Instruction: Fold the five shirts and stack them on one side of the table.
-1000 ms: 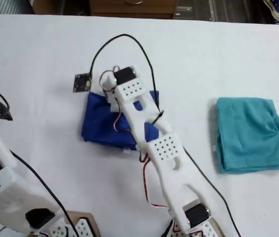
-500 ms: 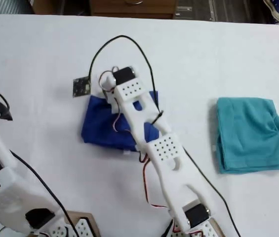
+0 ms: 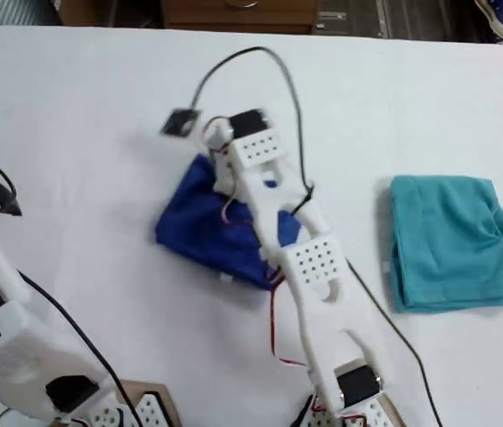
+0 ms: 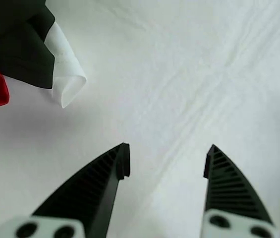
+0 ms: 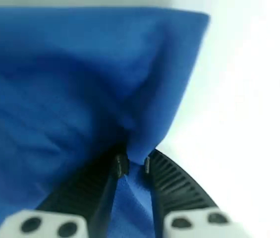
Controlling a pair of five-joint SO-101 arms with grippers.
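1. High view: the blue shirt (image 3: pixel 202 231) lies folded in the middle of the table (image 3: pixel 73 89). Its long side runs across the table, a bit slanted.
2. The right gripper (image 5: pixel 132 166) pinches a soft fold of it tight.
3. The left gripper (image 4: pixel 167 158) is spread wide above the wrinkly white top.
4. A folded teal shirt (image 3: pixel 451 240) lies flat, well apart, on the right.

The blue shirt (image 3: pixel 193 229) and teal shirt (image 3: pixel 451 240) are matt cloth; the right tool (image 5: pixel 132 165), ribbed black plastic.
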